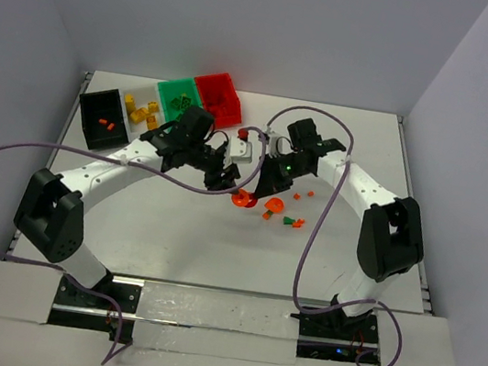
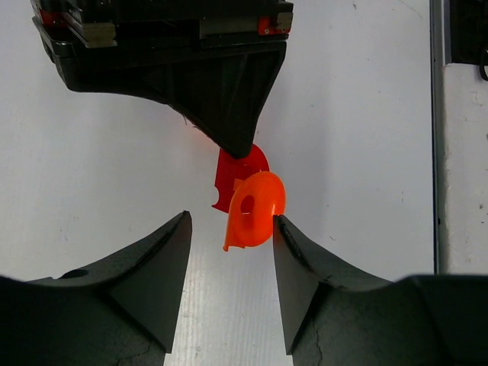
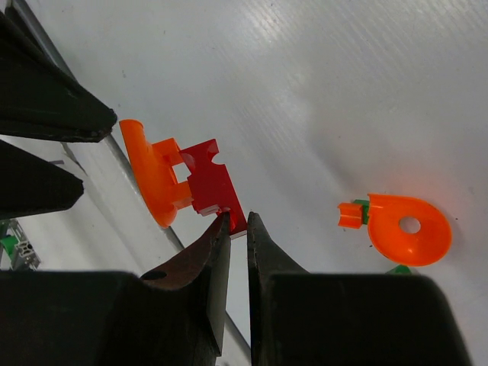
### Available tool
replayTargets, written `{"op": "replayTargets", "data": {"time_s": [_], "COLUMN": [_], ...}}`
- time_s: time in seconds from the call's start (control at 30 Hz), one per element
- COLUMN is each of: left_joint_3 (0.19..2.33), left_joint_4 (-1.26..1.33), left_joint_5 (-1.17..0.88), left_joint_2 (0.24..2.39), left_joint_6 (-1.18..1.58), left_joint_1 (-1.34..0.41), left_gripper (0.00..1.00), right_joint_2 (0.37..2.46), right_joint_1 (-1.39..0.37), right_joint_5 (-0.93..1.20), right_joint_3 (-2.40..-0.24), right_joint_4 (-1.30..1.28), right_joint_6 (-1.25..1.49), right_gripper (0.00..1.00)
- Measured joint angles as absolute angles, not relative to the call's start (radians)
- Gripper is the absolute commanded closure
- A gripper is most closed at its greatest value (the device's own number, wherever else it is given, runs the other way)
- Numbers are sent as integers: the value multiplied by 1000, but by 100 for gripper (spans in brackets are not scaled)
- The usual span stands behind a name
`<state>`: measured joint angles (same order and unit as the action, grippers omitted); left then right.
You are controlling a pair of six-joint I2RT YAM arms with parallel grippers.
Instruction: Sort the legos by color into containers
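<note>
Red-and-orange lego pair (image 1: pixel 241 198), held at mid-table.
Your right gripper (image 3: pixel 238 223) pinches the red plate (image 3: pixel 213 181) by a corner; your left gripper (image 2: pixel 231 217) stands spread around the orange curved piece (image 2: pixel 255 210) clipped to it. White ribbed table (image 1: pixel 170 236), pale grey walls (image 1: pixel 252 17) on three sides.

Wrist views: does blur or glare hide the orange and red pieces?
Left wrist: orange piece sharp, red piece darker behind it, mild sheen on the table. Right wrist: both pieces sharp; near fingers dark and soft.
</note>
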<state>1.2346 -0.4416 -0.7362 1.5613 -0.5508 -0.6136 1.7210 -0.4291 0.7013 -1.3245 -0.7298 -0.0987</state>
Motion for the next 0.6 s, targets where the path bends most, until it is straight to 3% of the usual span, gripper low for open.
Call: {"op": "replayTargets", "data": {"time_s": [0.27,0.6], "left_joint_3": [1235,1248], "left_joint_4": [-461,-520], "left_joint_5": [-730,-743], "left_joint_2": [1596,1632], "left_joint_6": [-584,-612], "left_joint_1": [-615,-617], "left_gripper": [51,78], "right_joint_2": [1718,1704], "right_joint_1": [-454,-474], "right_joint_5": [700,670], "right_joint_3": [-1337,-1343], "right_joint_4": [-738,-744], "right_joint_6": [-104,-108], "right_gripper": [100,100]}}
